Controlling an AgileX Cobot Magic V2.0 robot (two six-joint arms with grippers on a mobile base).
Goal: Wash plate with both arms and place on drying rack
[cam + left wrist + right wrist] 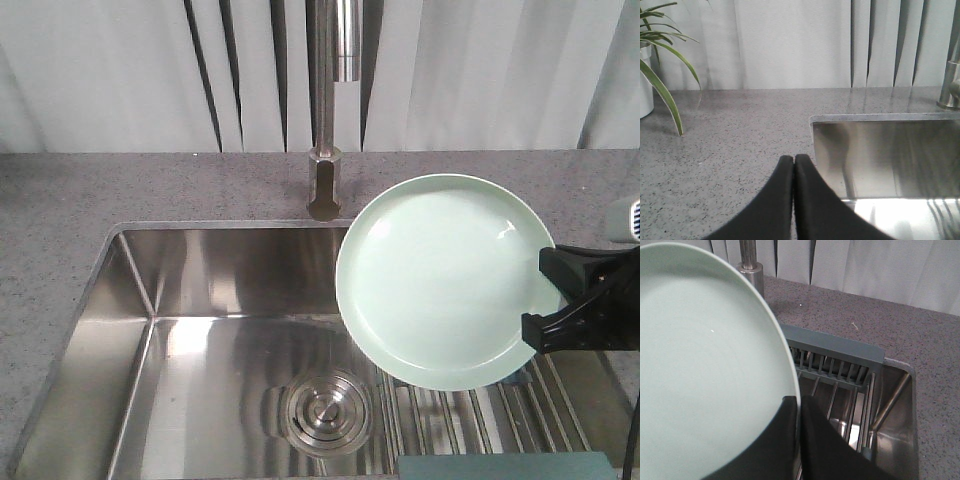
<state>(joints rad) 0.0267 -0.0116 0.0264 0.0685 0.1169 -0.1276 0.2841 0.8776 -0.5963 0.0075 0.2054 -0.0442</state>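
Note:
The pale mint-green plate point(445, 280) is held on edge above the right side of the sink, its face toward the front camera. My right gripper point(548, 300) is shut on the plate's right rim; in the right wrist view the plate point(705, 365) fills the left and my right gripper point(799, 402) pinches its edge. The drying rack point(480, 410) of steel rods lies below the plate in the sink, with its grey-blue end bar point(832, 347) in the right wrist view. My left gripper point(793, 159) is shut and empty, over the counter by the sink's left corner.
A steel tap point(328, 100) rises behind the sink point(130, 330), just left of the plate. A round drain point(325, 410) sits in the sink floor. A potted plant point(660, 65) stands on the grey counter at the far left. Pale curtains hang behind.

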